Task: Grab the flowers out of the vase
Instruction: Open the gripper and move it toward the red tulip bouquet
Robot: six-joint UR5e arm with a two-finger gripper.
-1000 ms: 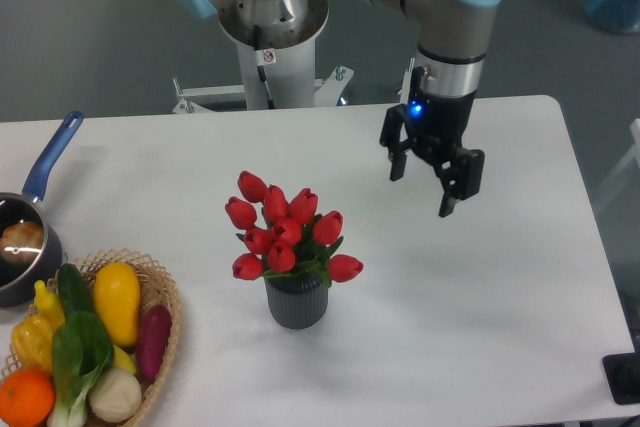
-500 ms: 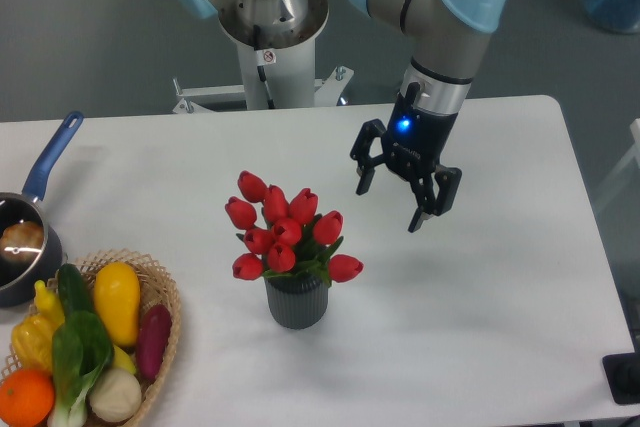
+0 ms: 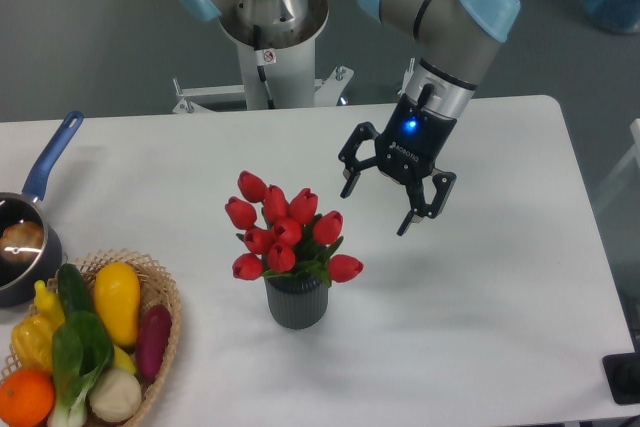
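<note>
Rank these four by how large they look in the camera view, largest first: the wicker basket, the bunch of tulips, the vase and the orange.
1. Wicker basket, partly cut off by the frame edge.
2. Tulips.
3. Vase.
4. Orange.
The vase and the orange look nearly alike, so their order is uncertain.

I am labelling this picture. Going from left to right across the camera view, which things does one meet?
Saucepan → basket → flowers in the vase → gripper, fingers open.
</note>
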